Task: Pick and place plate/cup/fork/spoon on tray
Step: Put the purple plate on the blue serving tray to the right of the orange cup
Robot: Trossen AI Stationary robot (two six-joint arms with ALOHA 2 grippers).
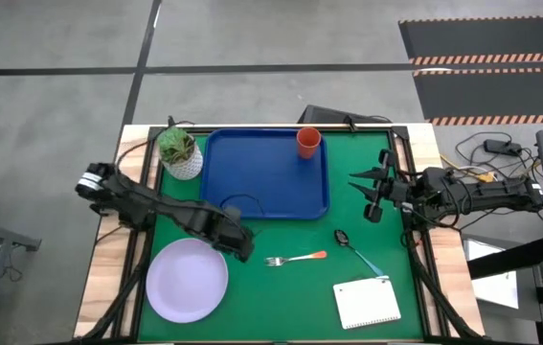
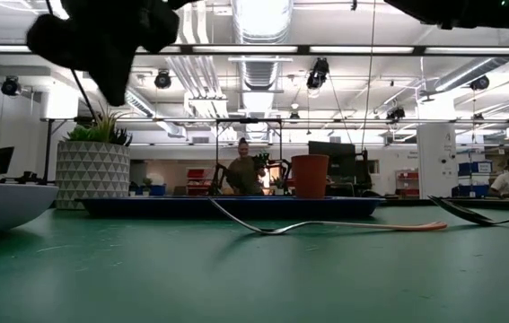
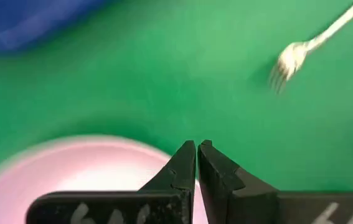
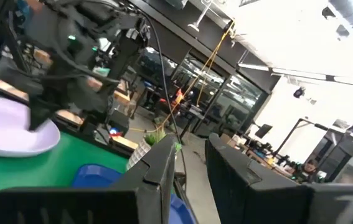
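The lavender plate [image 1: 187, 279] lies on the green mat at the near left. The blue tray [image 1: 252, 182] lies at the far middle, and the orange-red cup [image 1: 308, 142] stands upright in its far right corner. The fork [image 1: 295, 259] and the spoon [image 1: 357, 251] lie flat on the mat near the tray's near right. My left gripper [image 1: 239, 241] is shut and empty, held high above the plate's far right rim [image 3: 101, 155]. My right gripper [image 1: 371, 194] is open and empty, raised to the right of the tray.
A white pot with a green plant [image 1: 180, 151] stands at the tray's far left corner. A white spiral notepad [image 1: 367, 304] lies at the near right. Bare mat lies between plate, fork and tray. A person [image 2: 242, 170] sits in the room beyond the table.
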